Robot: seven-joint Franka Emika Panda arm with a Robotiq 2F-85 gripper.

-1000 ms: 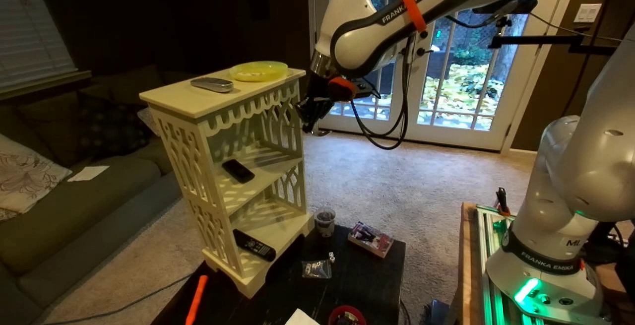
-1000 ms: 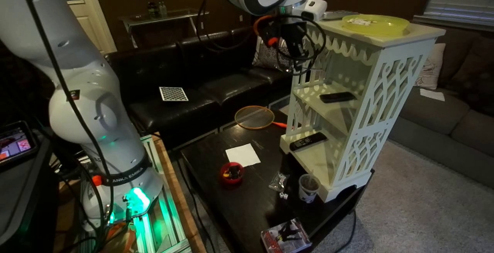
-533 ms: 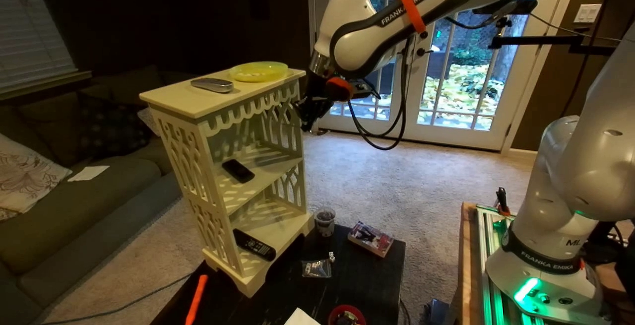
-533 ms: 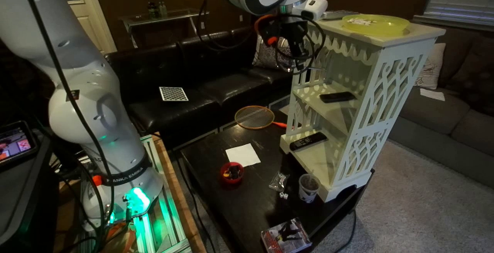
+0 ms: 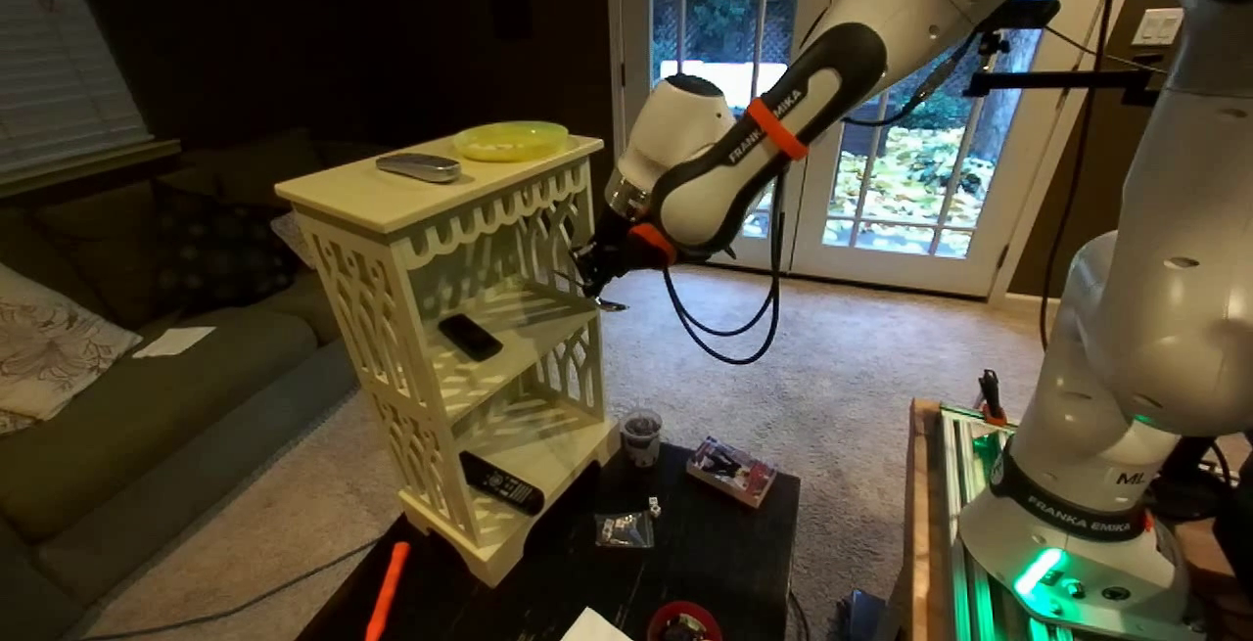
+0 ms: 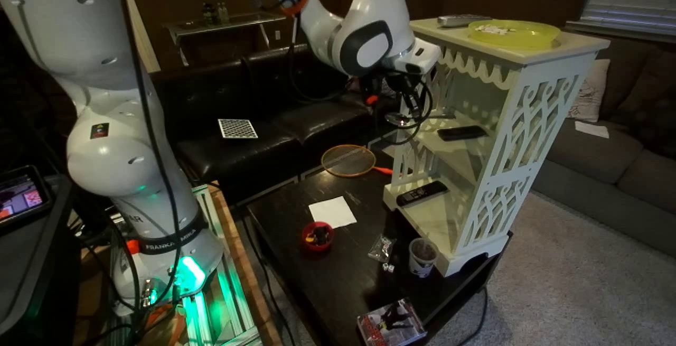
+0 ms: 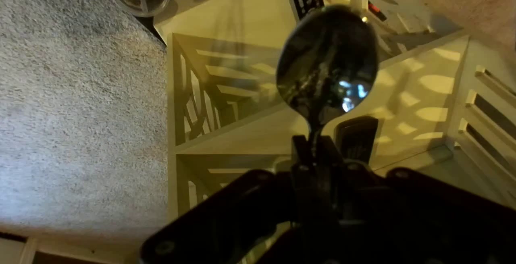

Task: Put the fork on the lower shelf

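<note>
No fork shows; my gripper [image 7: 314,147] is shut on the neck of a shiny metal spoon [image 7: 328,62]. The spoon's bowl points away from the fingers in the wrist view. The spoon's bowl also shows in both exterior views [image 5: 613,306] [image 6: 397,119]. The lower shelf [image 5: 533,328], the cream-white bottom tier of the rack, also shows in the other views [image 6: 457,150] [image 7: 258,133]. My gripper [image 5: 591,281] is at the rack's open front, by a front post, a little above the middle tier's level. The spoon's handle reaches toward the upper compartment [image 6: 442,117].
A black phone-like device [image 5: 470,337] lies on the middle tier. A remote [image 5: 502,482] lies on the bottom tier. The top board holds a yellow plate [image 6: 515,34] and a grey device [image 5: 418,167]. A cup [image 6: 422,257] stands beside the rack's base, near a boxed item [image 6: 392,324].
My arm has come down, with the gripper and spoon lowered from higher in the upper compartment's front to nearer the middle tier's level. The spoon is still held.
</note>
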